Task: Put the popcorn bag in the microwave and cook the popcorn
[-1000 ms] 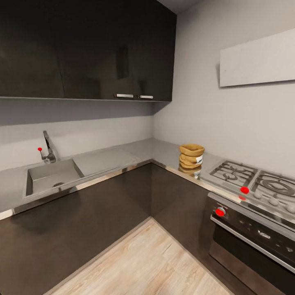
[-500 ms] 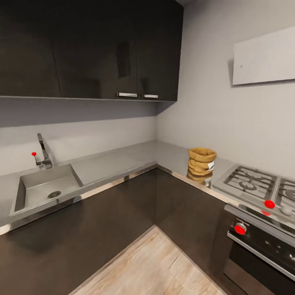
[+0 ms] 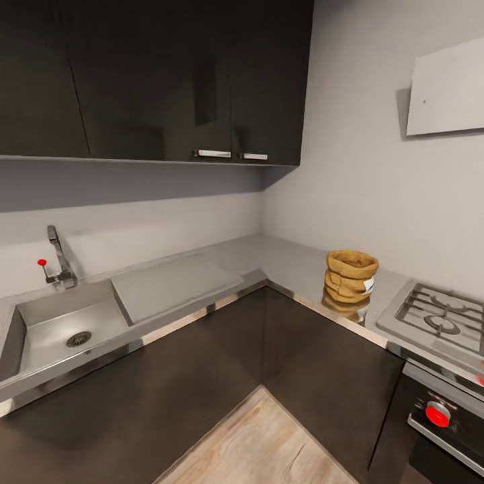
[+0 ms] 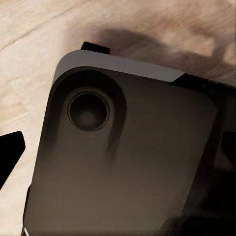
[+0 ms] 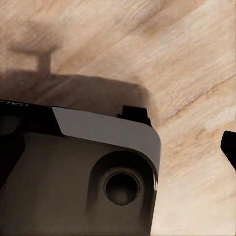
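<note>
Nothing taken up yet: the small tan-brown crumpled paper popcorn bag (image 3: 350,275) stands upright on the glossy grey steel table (image 3: 282,259), just beside the grey gas hob (image 3: 440,323).

All steps remain. The hob is cut off at the edge; both arms' fingers are wide open.

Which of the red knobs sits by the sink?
The small red knob beside the tap; another red knob is on the oven front.

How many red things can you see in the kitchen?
3: the red tap lever left of the tap behind the sink, a red knob on the oven front, under the hob, and a red thing at the hob's front, cut off by the right edge. More may be out of frame.
</note>
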Controlling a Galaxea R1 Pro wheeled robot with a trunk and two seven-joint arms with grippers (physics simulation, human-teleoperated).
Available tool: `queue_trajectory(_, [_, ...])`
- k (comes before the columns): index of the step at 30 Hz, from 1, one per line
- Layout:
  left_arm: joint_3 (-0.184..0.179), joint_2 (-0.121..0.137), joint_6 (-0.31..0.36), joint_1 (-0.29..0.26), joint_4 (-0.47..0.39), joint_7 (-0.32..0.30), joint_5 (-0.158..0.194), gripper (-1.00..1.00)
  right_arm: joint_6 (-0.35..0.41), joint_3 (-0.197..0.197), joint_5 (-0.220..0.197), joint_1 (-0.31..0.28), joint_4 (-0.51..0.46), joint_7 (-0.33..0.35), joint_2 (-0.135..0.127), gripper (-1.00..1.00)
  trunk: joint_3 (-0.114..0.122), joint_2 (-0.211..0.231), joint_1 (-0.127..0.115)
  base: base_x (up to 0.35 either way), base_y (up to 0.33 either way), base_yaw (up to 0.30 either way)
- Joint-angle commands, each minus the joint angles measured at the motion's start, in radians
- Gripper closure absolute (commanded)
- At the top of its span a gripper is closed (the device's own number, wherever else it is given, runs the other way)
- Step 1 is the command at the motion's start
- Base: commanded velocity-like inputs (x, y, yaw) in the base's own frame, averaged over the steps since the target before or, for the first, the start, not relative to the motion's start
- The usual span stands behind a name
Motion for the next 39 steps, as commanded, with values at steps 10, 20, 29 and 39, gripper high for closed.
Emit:
queue_trajectory(10, [0.0, 0.0, -0.001, 0.0, 0.0, -0.001, 0.006, -1.0, -0.011, -0.009, 0.008, -0.001, 0.003, 0.001, -0.001, -1.0, -0.001, 0.0, 0.001, 0.313, 0.148, 0.0])
queue_trajectory(20, [0.0, 0.0, -0.002, 0.0, 0.0, -0.001, 0.006, -1.0, -0.01, -0.009, 0.007, -0.001, 0.003, 0.002, 0.0, -1.0, -0.001, 0.0, 0.001, 0.311, 0.157, -0.022])
queue_trajectory(29, [0.0, -0.001, -0.002, 0.0, -0.001, -0.001, 0.006, -1.0, -0.009, -0.01, 0.006, -0.001, 0.003, 0.001, 0.003, -1.0, -0.001, 0.0, 0.001, 0.302, 0.155, -0.223])
queue_trajectory(39, [0.0, -0.002, -0.003, 0.0, -0.002, -0.001, 0.006, -1.0, -0.008, -0.01, 0.005, -0.001, 0.003, 0.002, 0.002, -1.0, -0.001, 0.0, 0.001, 0.216, 0.096, -0.245])
